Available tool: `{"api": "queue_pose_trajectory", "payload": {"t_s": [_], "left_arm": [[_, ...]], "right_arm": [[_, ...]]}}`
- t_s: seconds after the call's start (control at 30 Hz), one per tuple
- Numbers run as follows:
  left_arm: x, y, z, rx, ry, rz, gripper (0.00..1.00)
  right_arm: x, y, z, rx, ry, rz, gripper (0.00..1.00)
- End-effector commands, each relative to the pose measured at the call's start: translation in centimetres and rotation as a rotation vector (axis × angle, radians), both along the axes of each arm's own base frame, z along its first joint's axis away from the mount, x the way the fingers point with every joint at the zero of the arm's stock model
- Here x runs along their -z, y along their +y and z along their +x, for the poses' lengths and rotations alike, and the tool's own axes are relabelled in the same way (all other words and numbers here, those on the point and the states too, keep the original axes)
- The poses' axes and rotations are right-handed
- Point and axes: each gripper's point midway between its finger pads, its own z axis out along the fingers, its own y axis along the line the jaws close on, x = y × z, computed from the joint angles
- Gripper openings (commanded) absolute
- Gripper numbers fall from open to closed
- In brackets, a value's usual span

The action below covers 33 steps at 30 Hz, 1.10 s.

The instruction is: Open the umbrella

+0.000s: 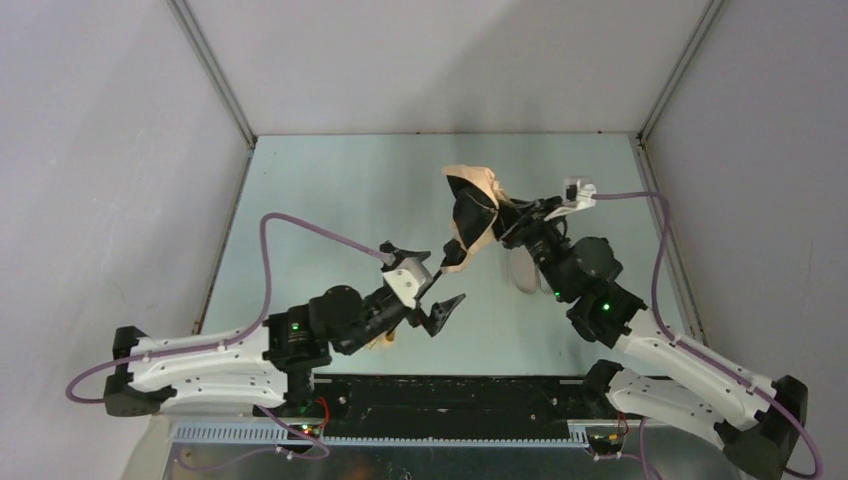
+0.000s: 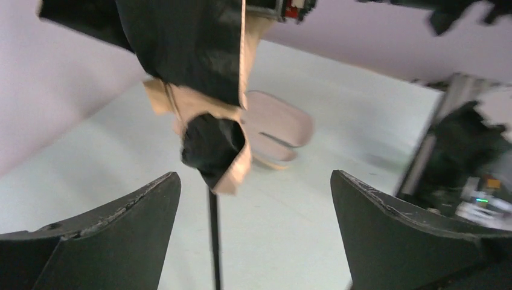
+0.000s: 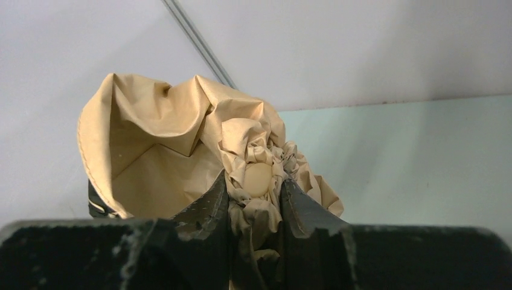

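Note:
The umbrella (image 1: pixel 472 210) is held above the table, its tan fabric loosely bunched with the black inside showing. My right gripper (image 1: pixel 512 224) is shut on its top end; in the right wrist view the gripper (image 3: pixel 254 179) pinches gathered tan fabric (image 3: pixel 163 139) round the round beige cap. My left gripper (image 1: pixel 445 275) is wide open. The thin black shaft (image 2: pixel 213 241) runs between its fingers (image 2: pixel 121 229), nearer the left one and touching neither. The canopy (image 2: pixel 193 54) hangs above those fingers. A tan bit (image 1: pixel 383 340) under the left arm may be the handle.
A small pale flat sleeve (image 1: pixel 522 270) lies on the table below the right gripper, also visible in the left wrist view beyond the umbrella (image 2: pixel 281 130). Grey walls enclose the table on the left, back and right.

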Motion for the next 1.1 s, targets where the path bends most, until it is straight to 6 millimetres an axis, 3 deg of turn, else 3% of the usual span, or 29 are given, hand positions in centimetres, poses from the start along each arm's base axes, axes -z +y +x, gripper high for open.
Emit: {"api": "queue_pose_trajectory", "payload": {"t_s": [0.0, 0.17, 0.2, 0.37, 0.47, 0.63, 0.83, 1.07], "left_arm": [[-0.1, 0.1, -3.2, 0.184, 0.153, -0.126, 1.0], [0.7, 1.3, -3.3, 0.308, 0.277, -0.244, 1.0], [0.4, 1.0, -4.0, 0.363, 0.302, -0.271, 1.0], [0.9, 0.4, -3.9, 0.435, 0.377, -0.308, 1.0], [0.1, 0.1, -3.8, 0.454, 0.383, -0.338, 1.0], [-2.5, 1.2, -3.6, 0.436, 0.31, -0.412, 0.98], [-5.1, 2.4, -2.6, 0.381, 0.254, -0.481, 0.8], [-5.6, 1.3, -1.8, 0.375, 0.271, -0.487, 0.62]], "right_arm": [[-5.1, -1.5, -2.1, -0.118, -0.204, 0.126, 0.0], [-6.7, -2.1, -5.1, -0.305, -0.349, 0.13, 0.0], [-6.9, -2.0, -5.7, -0.331, -0.367, 0.125, 0.0], [-8.0, -1.2, -9.5, -0.526, -0.491, 0.094, 0.0], [-8.0, -0.6, -11.0, -0.614, -0.53, 0.079, 0.0], [-8.0, -0.5, -11.4, -0.637, -0.539, 0.068, 0.0], [-7.6, -0.4, -11.5, -0.649, -0.534, 0.057, 0.0], [-7.6, -0.5, -11.4, -0.64, -0.532, 0.05, 0.0]]}}
